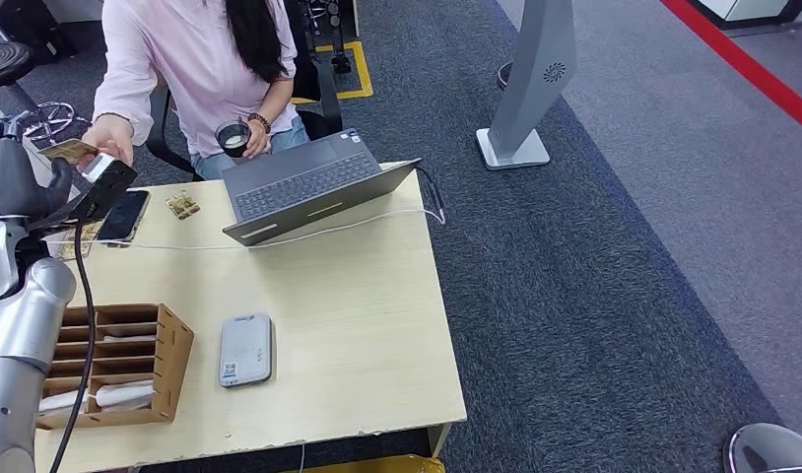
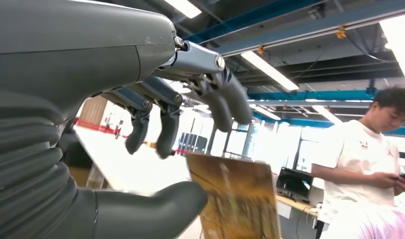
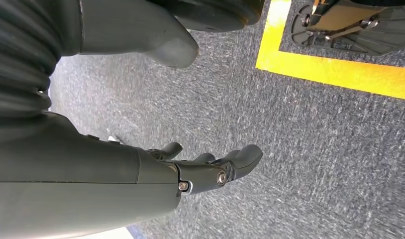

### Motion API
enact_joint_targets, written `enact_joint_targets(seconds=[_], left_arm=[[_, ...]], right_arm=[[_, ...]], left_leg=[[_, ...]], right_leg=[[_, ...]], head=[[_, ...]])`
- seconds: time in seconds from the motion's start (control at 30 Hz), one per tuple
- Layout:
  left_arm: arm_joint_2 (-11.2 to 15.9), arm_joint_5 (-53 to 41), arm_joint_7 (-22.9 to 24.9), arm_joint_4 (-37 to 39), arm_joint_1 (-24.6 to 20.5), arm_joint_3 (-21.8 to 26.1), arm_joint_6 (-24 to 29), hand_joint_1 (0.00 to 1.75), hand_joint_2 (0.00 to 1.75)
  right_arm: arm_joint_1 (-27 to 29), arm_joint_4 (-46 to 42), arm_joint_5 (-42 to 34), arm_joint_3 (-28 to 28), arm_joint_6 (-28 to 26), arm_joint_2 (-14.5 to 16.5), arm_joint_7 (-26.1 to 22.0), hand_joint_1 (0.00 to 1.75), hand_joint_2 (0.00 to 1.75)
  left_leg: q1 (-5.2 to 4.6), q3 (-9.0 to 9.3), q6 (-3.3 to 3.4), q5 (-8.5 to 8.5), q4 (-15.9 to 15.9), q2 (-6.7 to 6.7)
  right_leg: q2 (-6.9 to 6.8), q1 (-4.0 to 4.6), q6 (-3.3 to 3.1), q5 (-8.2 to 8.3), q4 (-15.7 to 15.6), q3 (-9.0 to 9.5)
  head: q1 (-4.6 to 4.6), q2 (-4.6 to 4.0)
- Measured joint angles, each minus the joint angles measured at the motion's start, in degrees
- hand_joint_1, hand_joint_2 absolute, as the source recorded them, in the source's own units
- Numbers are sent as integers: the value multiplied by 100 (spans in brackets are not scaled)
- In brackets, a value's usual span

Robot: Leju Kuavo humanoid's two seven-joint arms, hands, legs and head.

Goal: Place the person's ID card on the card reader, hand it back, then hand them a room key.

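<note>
A seated person in a pink shirt (image 1: 195,59) holds a yellow-brown ID card (image 1: 70,150) out over the table's far left corner. My left hand (image 1: 18,182) is raised right beside it. The left wrist view has the card (image 2: 235,199) standing just past my thumb (image 2: 155,209), with the fingers (image 2: 165,124) spread above it and not closed on it. The grey card reader (image 1: 245,349) lies flat on the table's near part. A wooden rack (image 1: 170,360) at the near left holds white room keys (image 1: 121,396). My right hand (image 3: 210,169) hangs over the carpet, holding nothing.
An open laptop (image 1: 308,182) sits at the far side with a white cable (image 1: 328,232) trailing across the table (image 1: 377,335). A phone (image 1: 123,215) and a small card (image 1: 183,205) lie at the far left. The person holds a cup (image 1: 233,138). Another person (image 2: 359,159) stands behind.
</note>
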Motion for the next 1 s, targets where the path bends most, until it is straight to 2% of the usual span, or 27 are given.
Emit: enact_joint_targets(seconds=[0.03,0.1,0.17,0.27,0.37,0.43,0.5,0.6,0.67,0.73,0.8,0.87,1.0], left_arm=[[9,139,-121,-93,116,33,43,0,175],[29,685,-517,-505,513,134,28,0,175],[49,1665,-1088,-1170,1069,283,-231,0,175],[94,3909,-2020,-2564,2211,702,-1269,0,175],[145,5842,-2720,-3880,3457,1514,-2508,0,175],[154,6834,-3026,-4497,4168,2338,-3423,0,175],[151,7598,-3189,-4822,4657,3219,-4349,0,175],[155,8304,-3208,-4804,4985,4693,-5582,0,175],[192,8638,-3131,-4442,4992,5649,-6141,0,87],[280,8991,-3071,-3785,4941,6453,-6401,0,0],[392,9247,-3058,-3004,4887,7035,-6428,0,0],[467,9290,-3153,-2194,4858,7416,-6362,0,0],[487,8965,-3343,-755,4826,7735,-5720,0,175]], right_arm=[[4,0,-27,0,-2,-1,-2,0,175],[18,0,-101,-1,-10,-2,1,0,87],[41,0,-200,-4,-23,-4,-11,0,0],[97,2,-369,-45,-41,-8,-94,0,0],[161,2,-513,-103,-67,-8,-156,0,0],[204,2,-606,-137,-103,-8,-167,0,0],[231,2,-685,-179,-130,-8,-182,0,0],[251,0,-799,-234,-172,-3,-224,0,0],[262,-1,-877,-260,-220,2,-263,0,0],[269,-2,-945,-289,-267,8,-313,0,0],[270,-3,-999,-325,-310,13,-342,0,0],[270,-4,-1052,-358,-343,18,-360,0,0],[268,-7,-1138,-407,-384,38,-385,0,0]], left_leg=[[0,0,-1,-1,0,1],[0,1,-2,-4,-1,6],[0,2,-1,-10,-2,16],[0,7,-4,-28,-8,50],[0,26,-11,-52,-12,96],[1,29,-12,-61,-15,104],[1,26,-9,-66,-18,97],[2,26,-7,-68,-21,81],[2,28,-7,-68,-23,70],[2,30,-8,-68,-25,64],[2,31,-8,-67,-26,58],[1,32,-8,-67,-26,47],[-5,34,-7,-67,-26,24]], right_leg=[[1,0,0,0,0,0],[6,0,-1,-2,0,-1],[15,0,-1,-7,0,-1],[48,0,-5,-15,2,-2],[94,0,-8,-29,3,-4],[102,0,-11,-43,4,-4],[93,0,-15,-55,5,-2],[70,1,-16,-68,5,0],[59,1,-16,-71,5,2],[52,1,-17,-71,5,4],[45,1,-17,-72,5,7],[33,0,-17,-72,5,12],[10,-5,-14,-75,4,24]], head=[[1,0],[1,0],[1,0],[1,0],[-1,0],[-5,0],[-6,0],[-5,0],[-4,0],[-7,0],[-11,0],[-13,0],[-10,0]])
